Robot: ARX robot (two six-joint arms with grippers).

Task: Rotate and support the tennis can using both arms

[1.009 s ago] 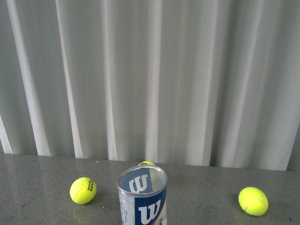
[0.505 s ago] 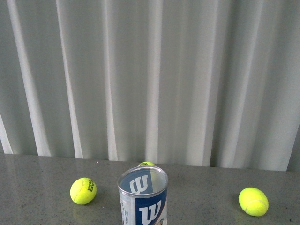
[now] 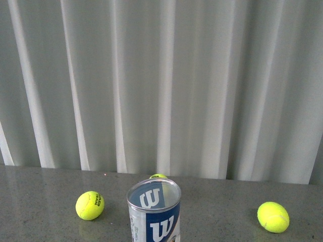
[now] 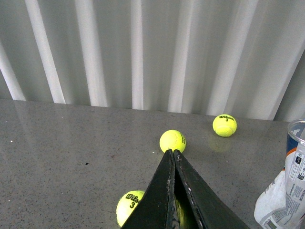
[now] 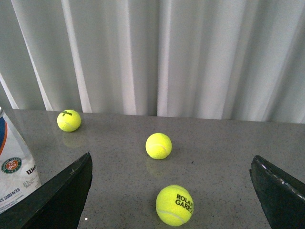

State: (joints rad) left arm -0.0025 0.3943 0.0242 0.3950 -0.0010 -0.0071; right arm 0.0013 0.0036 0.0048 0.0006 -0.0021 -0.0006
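the tennis can (image 3: 154, 212) is seen upright on the table (image 3: 40, 201), near the front, untouched. the left gripper (image 4: 172, 157) is pressed together, the right gripper (image 5: 171, 191) spread wide; gripping and rotating remain undone. balls (image 3: 90, 205) lie beyond.

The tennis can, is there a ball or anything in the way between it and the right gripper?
Nothing visible. In the right wrist view the tennis can sits just beside one jaw of the open right gripper; the balls lie elsewhere.
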